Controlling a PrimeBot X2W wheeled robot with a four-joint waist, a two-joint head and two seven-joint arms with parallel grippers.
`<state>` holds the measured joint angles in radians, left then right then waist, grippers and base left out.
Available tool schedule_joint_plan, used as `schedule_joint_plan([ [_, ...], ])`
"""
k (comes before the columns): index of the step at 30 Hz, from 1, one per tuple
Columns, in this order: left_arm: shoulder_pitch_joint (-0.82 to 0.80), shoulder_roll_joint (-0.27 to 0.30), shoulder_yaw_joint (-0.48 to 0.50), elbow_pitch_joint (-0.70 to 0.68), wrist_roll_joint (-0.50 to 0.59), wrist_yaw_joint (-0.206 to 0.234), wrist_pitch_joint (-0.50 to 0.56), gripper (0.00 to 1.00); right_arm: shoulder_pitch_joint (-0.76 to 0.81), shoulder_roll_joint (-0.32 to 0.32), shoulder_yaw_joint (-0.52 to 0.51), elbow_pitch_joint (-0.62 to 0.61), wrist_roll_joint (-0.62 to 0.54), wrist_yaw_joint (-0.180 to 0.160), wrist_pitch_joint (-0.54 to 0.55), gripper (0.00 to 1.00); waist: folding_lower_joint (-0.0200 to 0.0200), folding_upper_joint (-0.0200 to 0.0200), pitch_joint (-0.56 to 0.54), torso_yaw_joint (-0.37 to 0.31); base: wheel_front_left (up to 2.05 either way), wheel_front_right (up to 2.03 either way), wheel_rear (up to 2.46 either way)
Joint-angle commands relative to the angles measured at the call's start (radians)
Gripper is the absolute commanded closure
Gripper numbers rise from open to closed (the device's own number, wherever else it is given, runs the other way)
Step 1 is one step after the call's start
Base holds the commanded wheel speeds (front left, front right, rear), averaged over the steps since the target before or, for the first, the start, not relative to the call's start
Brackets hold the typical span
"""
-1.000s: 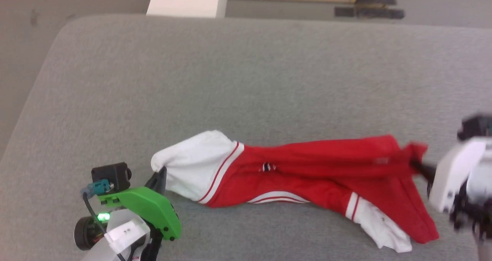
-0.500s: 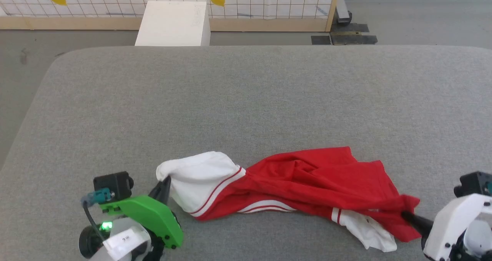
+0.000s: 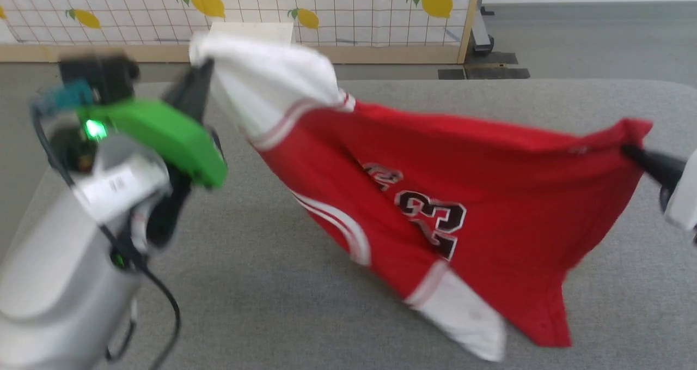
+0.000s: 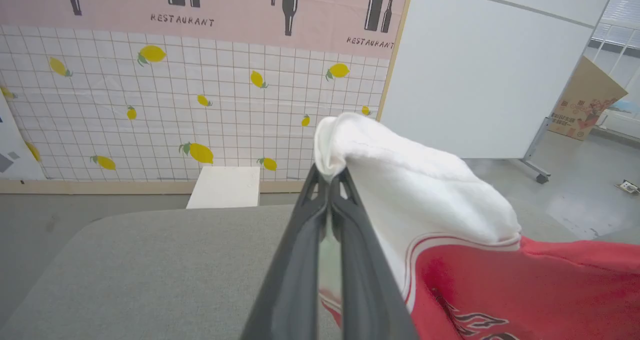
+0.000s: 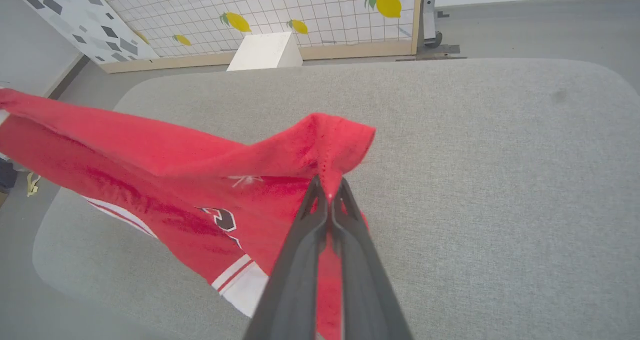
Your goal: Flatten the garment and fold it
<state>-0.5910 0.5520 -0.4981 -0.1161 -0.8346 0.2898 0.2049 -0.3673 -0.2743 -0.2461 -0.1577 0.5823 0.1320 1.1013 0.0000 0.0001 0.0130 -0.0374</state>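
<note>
Garment (image 3: 506, 195) now aloft, outspread

The garment (image 3: 506, 195) reads "23"; the pink wall panel (image 4: 125, 2) reads "RESTAURANT".

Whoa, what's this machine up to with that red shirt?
A two-armed robot holds a red jersey-style T-shirt with white sleeves in the air over a grey padded table. Its left gripper is shut on one white sleeve, its right gripper on a red corner at the other end. The shirt hangs spread between them, number 23 showing, not yet flat or folded.
</note>
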Motion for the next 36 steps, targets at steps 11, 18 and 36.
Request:
schedule_joint_plan([
  [11,-0.322,0.011,0.005,0.091,0.063,-0.056,0.064,1.0,-0.216,-0.027,0.006,0.013,0.004,-0.001,0.076,1.0,0.0,-0.0001,0.002,0.0,0.0,0.0,0.0],
  [18,-0.403,0.008,-0.007,0.17,0.073,-0.07,0.101,1.0,-0.262,-0.015,0.009,0.015,-0.007,-0.001,0.1,1.0,0.0,-0.0001,0.049,0.006,0.0,0.0,0.0],
  [36,-0.962,-0.042,0.001,0.531,0.199,-0.127,0.066,1.0,-0.917,0.029,-0.022,0.341,-0.265,-0.001,-0.048,1.0,0.0,-0.0001,0.465,-0.01,0.0,0.0,0.0],
])
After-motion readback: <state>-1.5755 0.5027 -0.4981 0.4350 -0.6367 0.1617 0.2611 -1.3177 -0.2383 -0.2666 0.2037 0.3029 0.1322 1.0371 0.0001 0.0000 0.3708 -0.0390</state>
